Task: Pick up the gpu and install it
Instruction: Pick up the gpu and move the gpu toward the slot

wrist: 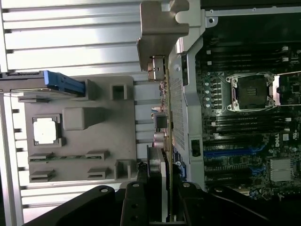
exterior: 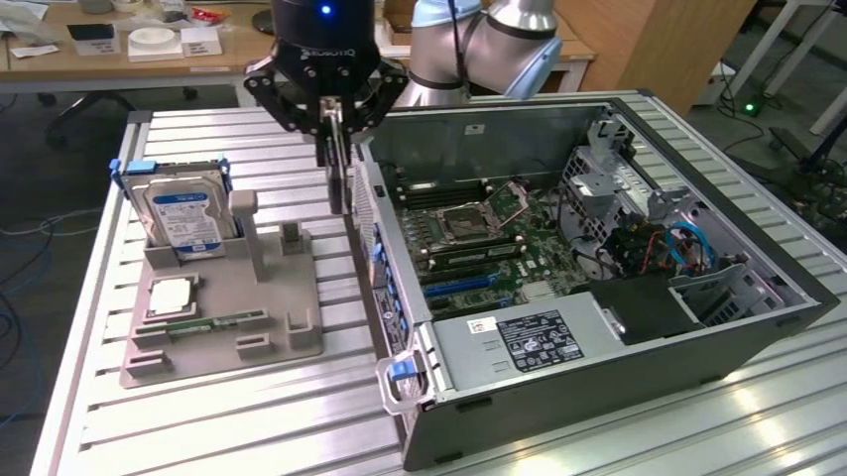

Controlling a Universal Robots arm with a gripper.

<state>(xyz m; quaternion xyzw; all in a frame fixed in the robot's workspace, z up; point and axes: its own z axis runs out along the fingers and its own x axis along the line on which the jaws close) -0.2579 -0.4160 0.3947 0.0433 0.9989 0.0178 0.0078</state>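
My gripper hangs above the table, between the grey holder tray and the open computer case, and is shut on the gpu. The card hangs upright and edge-on below the fingers, close to the case's side wall, clear of the tray. In the wrist view the gpu runs away from the gripper as a thin edge ending in its silver bracket. The motherboard lies exposed inside the case, with blue slots near the card.
The tray holds an upright hard drive, a silver CPU and a narrow memory stick. A power supply and cables fill the case's near end. Desks stand behind the ribbed table.
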